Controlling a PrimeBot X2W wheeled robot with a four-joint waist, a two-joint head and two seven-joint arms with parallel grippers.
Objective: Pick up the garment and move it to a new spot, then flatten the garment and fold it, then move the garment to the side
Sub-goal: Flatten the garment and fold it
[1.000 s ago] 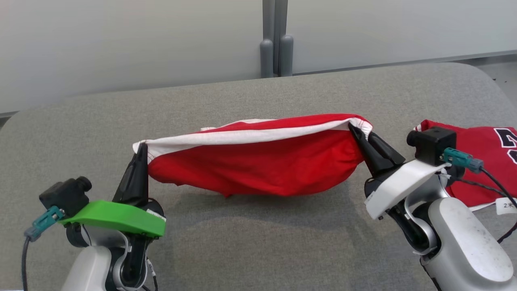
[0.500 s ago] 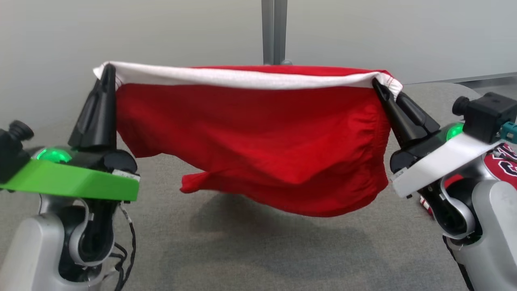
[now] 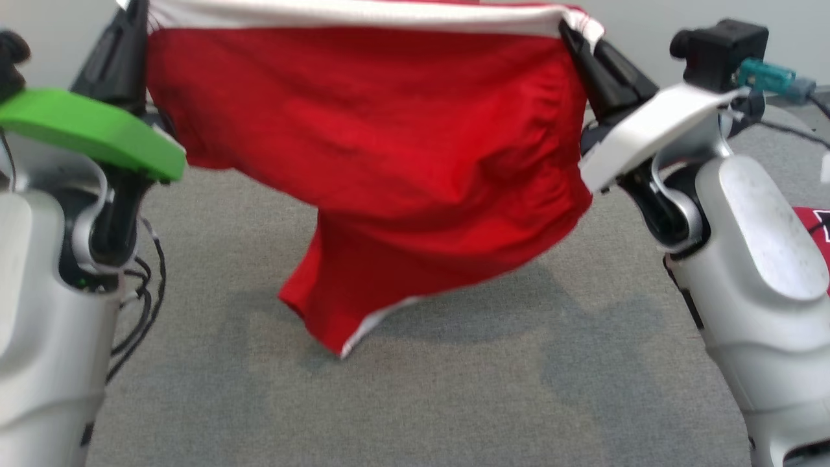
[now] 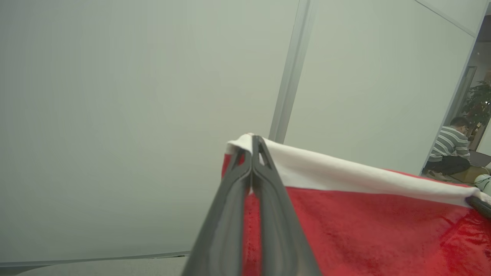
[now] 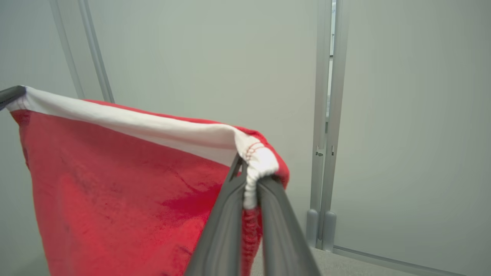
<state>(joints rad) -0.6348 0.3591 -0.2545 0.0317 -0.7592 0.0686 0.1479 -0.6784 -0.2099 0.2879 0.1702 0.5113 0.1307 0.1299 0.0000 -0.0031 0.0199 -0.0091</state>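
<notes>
Aloft between two robot arms, a red garment (image 3: pixel 389 143) with a broad white band (image 3: pixel 363 16) along its top edge hangs stretched over a grey fabric-covered table (image 3: pixel 454 402). The left gripper (image 4: pixel 253 140) is clenched on one corner of the band. The right gripper (image 5: pixel 249 184) is clenched on the other corner, where the cloth bunches into gathered white stitching between the dark fingers. The band runs nearly taut from grip to grip. Below it the red cloth sags in soft folds and tapers to a drooping point edged with thin white trim (image 3: pixel 373 324), low over the table and casting a shadow there.

From the head camera, a second red piece of clothing (image 3: pixel 816 227) lies at the table's right edge, well apart from the held one. The left wrist camera looks past the band to pale partition walls. Through a gap at its far right it catches a person in a striped shirt (image 4: pixel 449 147) crouching near a potted plant (image 4: pixel 477 101). The right wrist camera gives the grey upright post (image 5: pixel 324 115) where two wall panels meet.
</notes>
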